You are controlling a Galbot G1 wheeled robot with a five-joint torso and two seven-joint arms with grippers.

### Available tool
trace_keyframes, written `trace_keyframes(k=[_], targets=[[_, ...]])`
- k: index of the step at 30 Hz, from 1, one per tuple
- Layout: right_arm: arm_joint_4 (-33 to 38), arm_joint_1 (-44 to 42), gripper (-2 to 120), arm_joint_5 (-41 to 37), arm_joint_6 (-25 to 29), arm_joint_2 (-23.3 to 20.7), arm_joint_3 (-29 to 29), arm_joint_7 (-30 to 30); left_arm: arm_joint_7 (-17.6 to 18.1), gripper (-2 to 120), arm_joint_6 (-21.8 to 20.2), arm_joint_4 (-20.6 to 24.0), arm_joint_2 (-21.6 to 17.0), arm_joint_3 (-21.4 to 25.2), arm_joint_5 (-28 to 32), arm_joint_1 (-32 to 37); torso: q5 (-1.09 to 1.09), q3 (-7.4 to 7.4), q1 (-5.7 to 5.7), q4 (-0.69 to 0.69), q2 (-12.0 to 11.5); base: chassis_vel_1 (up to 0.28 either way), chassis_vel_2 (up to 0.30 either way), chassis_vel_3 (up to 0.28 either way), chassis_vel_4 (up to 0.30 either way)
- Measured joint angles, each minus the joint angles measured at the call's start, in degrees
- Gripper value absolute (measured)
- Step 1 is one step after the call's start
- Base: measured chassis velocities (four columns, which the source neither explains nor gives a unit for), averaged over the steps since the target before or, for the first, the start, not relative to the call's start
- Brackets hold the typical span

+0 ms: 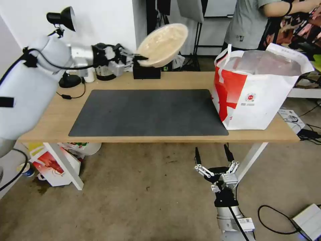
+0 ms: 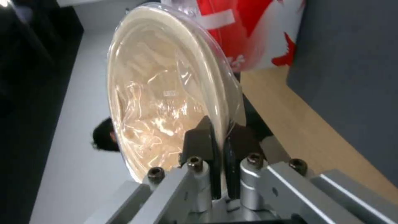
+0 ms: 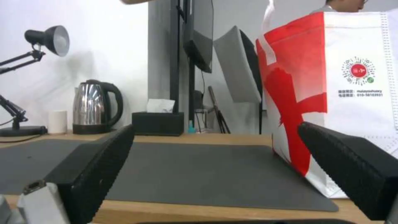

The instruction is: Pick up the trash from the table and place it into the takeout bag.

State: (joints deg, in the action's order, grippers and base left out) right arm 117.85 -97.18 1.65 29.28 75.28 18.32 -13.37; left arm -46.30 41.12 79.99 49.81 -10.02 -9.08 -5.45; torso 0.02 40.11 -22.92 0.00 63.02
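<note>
Left hand [image 1: 135, 57] is up over the back of the bench [image 1: 167, 82], clenched on the rim of the beige shallow bowl [image 1: 163, 44], which hangs tilted in the air, well left of the takeout bag [image 1: 257, 90]. The bag stands open at the right end, beside the mat [image 1: 147, 112]. Right hand [image 1: 214, 157] sits low before the bench, fingers spread, holding nothing.

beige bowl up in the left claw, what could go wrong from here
The left claw pinches the beige bowl only at its rim, and the bowl hangs tilted, so it could slip or swing loose. The bowl is still above the far side of the table, well short of the takeout bag; a drop here would miss it. The bag's strap handles stand at its mouth and might catch the bowl.
</note>
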Motion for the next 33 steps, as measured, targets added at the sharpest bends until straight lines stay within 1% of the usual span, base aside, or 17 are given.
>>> trace_keyframes(k=[1, 4, 6, 9, 10, 12, 13, 15, 16, 18, 19, 22, 23, 27, 28, 31, 33], targets=[[0.0, 0.0, 100, 0.0, 0.0, 0.0, 0.0, 0.0, 0.0, 1, 0.0, 0.0, 0.0, 0.0, 0.0, 0.0, 0.0, 0.0, 0.0, 0.0, 0.0, 0.0, 0.0, 0.0, 0.0], [0.0, 0.0, 100, 0.0, 0.0, 0.0, 0.0, 0.0, 0.0, 1, -0.1, -1.9, 2.7, -2.6, 0.0, -2.7, 0.0, 0.0, 0.0, 0.01, 0.0, 0.0, 0.0, 0.0, 0.0], [0.0, 0.0, 100, 0.0, 0.0, 0.0, 0.0, 0.0, 0.0, 1, -0.1, -2.2, 3.2, -3.0, -0.1, -3.1, 0.0, 0.0, 0.0, 0.0, 0.0, 0.0, 0.0, 0.0, 0.0], [0.0, 0.0, 100, 0.0, 0.0, 0.0, 0.0, 0.0, 0.0, 1, -0.1, -4.1, 6.2, -5.0, -0.3, -5.2, 0.0, 0.0, 0.0, 0.01, 0.0, 0.0, 0.0, 0.0, 0.0], [0.0, 0.0, 100, 0.0, 0.0, 0.0, 0.0, 0.0, 0.0, 1, -0.1, -4.1, 6.2, -5.0, -0.3, -5.2, 0.0, 0.0, 0.0, 0.01, 0.0, 0.0, 0.0, 0.0, 0.0], [0.0, 0.0, 100, 0.0, 0.0, 0.0, 0.0, 0.0, -0.1, 1, -0.1, -5.2, 8.1, -6.1, -0.5, -6.3, 0.01, 0.0, 0.0, -0.03, 0.0, 0.0, 0.0, 0.0, 0.0], [0.0, 0.0, 100, 0.0, 0.0, 0.0, 0.0, 0.0, -0.1, 1, -0.1, -5.2, 8.1, -6.1, -0.5, -6.3, 0.01, 0.0, 0.0, -0.03, 0.0, 0.0, 0.0, 0.0, 0.0], [0.0, 0.0, 100, 0.0, 0.0, 0.0, 0.0, 0.0, -0.2, 1, -0.2, -7.2, 10.6, -8.1, -0.9, -8.3, -0.01, 0.0, 0.0, 0.0, 0.0, 0.0, 0.0, 0.0, 0.0], [0.0, 0.0, 100, 0.0, 0.0, 0.0, 0.0, 0.0, -0.2, 1, -0.2, -7.2, 10.6, -8.1, -0.9, -8.3, -0.01, 0.0, 0.0, 0.0, 0.0, 0.0, 0.0, 0.0, 0.0], [0.0, 0.0, 100, 0.0, 0.0, 0.0, 0.0, 0.0, -0.2, 1, -0.2, -8.7, 12.3, -9.1, -1.3, -9.7, -0.01, 0.0, 0.0, 0.01, 0.0, 0.0, 0.0, 0.0, 0.0], [0.0, 0.0, 100, 0.0, 0.0, 0.0, 0.0, 0.0, -0.2, 1, -0.2, -8.7, 12.3, -9.1, -1.3, -9.7, -0.01, 0.0, 0.0, 0.01, 0.0, 0.0, 0.0, 0.0, 0.0], [0.0, 0.0, 100, 0.0, 0.0, 0.0, 0.0, 0.0, -0.3, 1, -0.2, -11.4, 15.6, -10.3, -2.2, -11.9, -0.01, 0.0, 0.01, 0.01, 0.0, 0.0, 0.0, 0.0, 0.0], [0.0, 0.0, 100, 0.0, 0.0, 0.0, 0.0, 0.0, -0.3, 1, -0.2, -11.4, 15.6, -10.3, -2.2, -11.9, -0.01, 0.0, 0.01, 0.01, 0.0, 0.0, 0.0, 0.0, 0.0], [0.0, 0.0, 100, 0.0, 0.0, 0.0, 0.0, 0.0, -0.4, 1, 0.2, -14.1, 19.6, -10.7, -3.9, -13.1, 0.0, 0.0, 0.01, -0.01, 0.0, 0.0, 0.0, 0.0, 0.0], [0.0, 0.0, 100, 0.0, 0.0, 0.0, 0.0, 0.0, -0.4, 1, 0.2, -14.1, 19.6, -10.7, -3.9, -13.1, 0.0, 0.0, 0.01, -0.01, 0.0, 0.0, 0.0, 0.0, 0.0], [0.0, 0.0, 100, 0.0, 0.0, 0.0, 0.0, 0.0, -0.4, 1, 0.6, -15.9, 22.4, -10.9, -5.0, -13.5, 0.0, 0.0, 0.01, 0.0, 0.0, 0.0, 0.0, 0.0, 0.0], [0.0, 0.0, 100, 0.0, 0.0, 0.0, 0.0, 0.0, -0.4, 1, 0.8, -16.7, 23.5, -10.9, -5.5, -13.7, -0.01, 0.0, 0.01, 0.0, 0.0, 0.0, 0.0, 0.0, 0.0]])
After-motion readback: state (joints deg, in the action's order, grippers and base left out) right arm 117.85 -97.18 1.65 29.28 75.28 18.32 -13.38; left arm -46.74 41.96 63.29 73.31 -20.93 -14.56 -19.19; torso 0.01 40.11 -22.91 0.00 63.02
